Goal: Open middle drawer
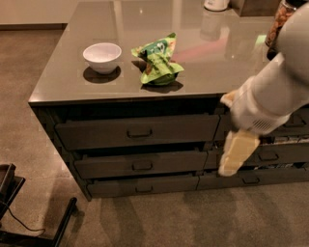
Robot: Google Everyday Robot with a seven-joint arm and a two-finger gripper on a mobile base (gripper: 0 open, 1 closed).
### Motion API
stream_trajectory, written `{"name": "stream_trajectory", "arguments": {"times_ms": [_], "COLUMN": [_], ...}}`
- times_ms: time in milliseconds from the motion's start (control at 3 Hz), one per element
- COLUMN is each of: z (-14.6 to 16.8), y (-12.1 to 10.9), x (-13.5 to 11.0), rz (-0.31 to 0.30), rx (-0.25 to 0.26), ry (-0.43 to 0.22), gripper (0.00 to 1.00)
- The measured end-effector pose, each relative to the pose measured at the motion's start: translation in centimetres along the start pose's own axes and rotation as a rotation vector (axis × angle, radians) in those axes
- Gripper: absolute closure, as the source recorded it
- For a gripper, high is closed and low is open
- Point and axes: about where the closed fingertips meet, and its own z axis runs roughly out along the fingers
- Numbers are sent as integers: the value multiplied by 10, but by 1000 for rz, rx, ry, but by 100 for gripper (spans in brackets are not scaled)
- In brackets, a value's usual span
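The middle drawer [106, 165] is the medium-height dark front in the cabinet's left column, between a taller front above and a slimmer one below. Its small loop handle [142, 166] sits at the centre. A dark gap shows above its front, and its inside is hidden. My gripper [237, 154], pale yellow at the end of the white arm [277, 91], hangs in front of the right column of drawers. It is to the right of the middle drawer, at about its height, and not touching its handle.
On the grey countertop [72, 82] stand a white bowl [102, 57] and a green snack bag [158, 65]. A white container [216, 5] and a jar [282, 17] are at the back. Black chair legs [34, 219] stand on the floor at the lower left.
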Motion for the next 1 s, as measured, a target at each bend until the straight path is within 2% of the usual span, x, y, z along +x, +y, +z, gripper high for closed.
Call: {"name": "stream_trajectory", "arguments": {"times_ms": [333, 667, 1000], "z": [87, 93, 93], "y": [17, 7, 7], "x": [-6, -11, -11], "rz": [-5, -3, -3], "rx": [-43, 8, 9], "ry": [-22, -48, -48], "gripper": [0, 0, 0]}}
